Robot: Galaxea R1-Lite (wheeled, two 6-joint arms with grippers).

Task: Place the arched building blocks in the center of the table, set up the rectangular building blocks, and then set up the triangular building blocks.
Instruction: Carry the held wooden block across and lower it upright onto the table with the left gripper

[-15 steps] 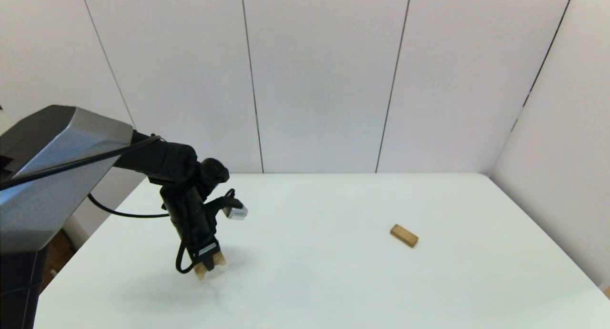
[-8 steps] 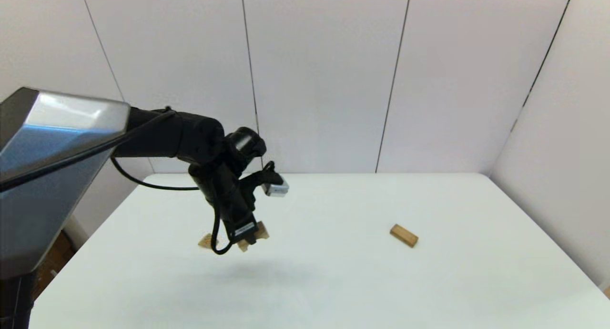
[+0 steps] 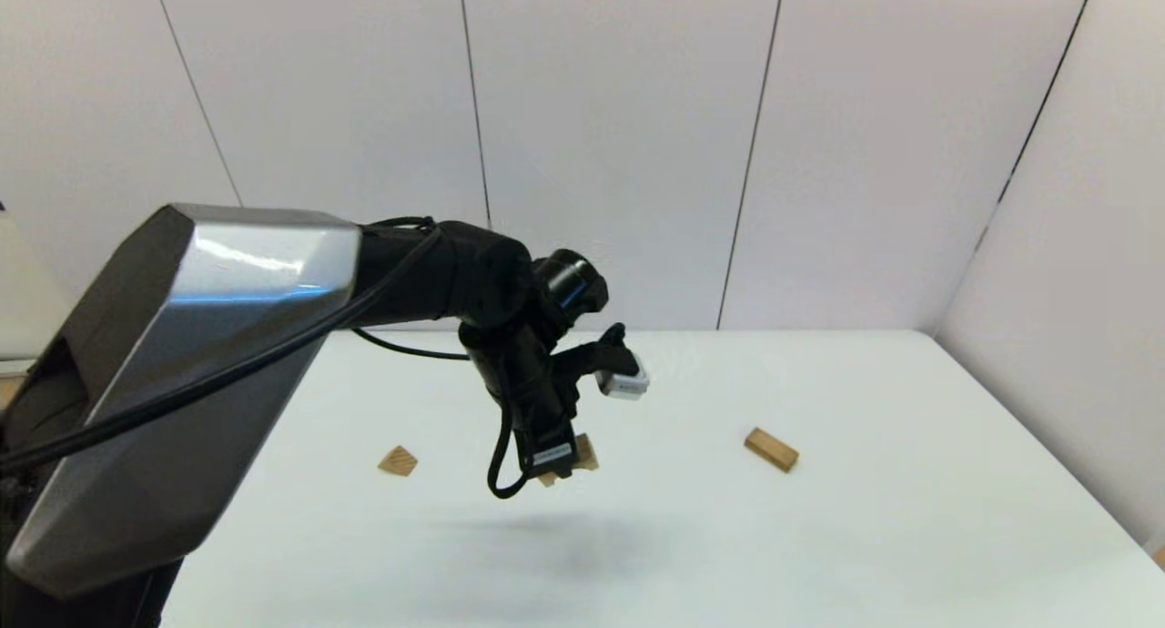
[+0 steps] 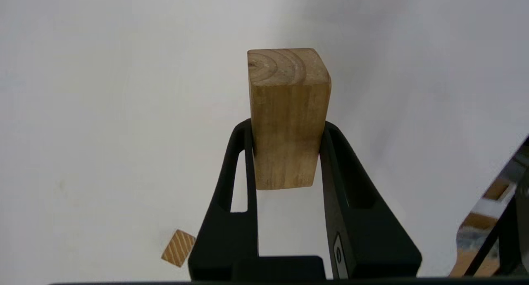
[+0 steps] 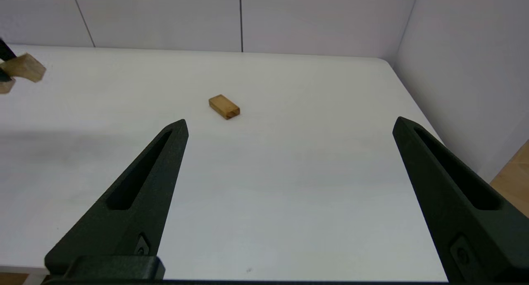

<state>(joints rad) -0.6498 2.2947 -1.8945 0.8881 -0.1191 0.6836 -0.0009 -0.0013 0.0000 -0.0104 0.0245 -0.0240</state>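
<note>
My left gripper (image 3: 562, 464) hangs above the middle of the white table (image 3: 819, 537), shut on the arched block (image 3: 585, 452). The left wrist view shows this light wooden block (image 4: 287, 111) clamped between both fingers, one end pointing away; its notch is hidden. The small striped triangular block (image 3: 398, 461) lies on the table to the left of the gripper, also seen as a wedge (image 4: 178, 253) beside the fingers. The rectangular block (image 3: 772, 450) lies flat to the right. My right gripper (image 5: 289, 126) is open and empty, high near the table's front edge, facing the rectangular block (image 5: 224, 107).
White wall panels close off the back and right sides of the table. The table's right edge (image 5: 417, 107) runs near the side wall. The left arm's grey link (image 3: 182, 382) fills the left of the head view.
The left arm has lifted the arched block off the left side of the table and carried it right toward the middle. The triangular block, first hidden behind the gripper, now shows.
</note>
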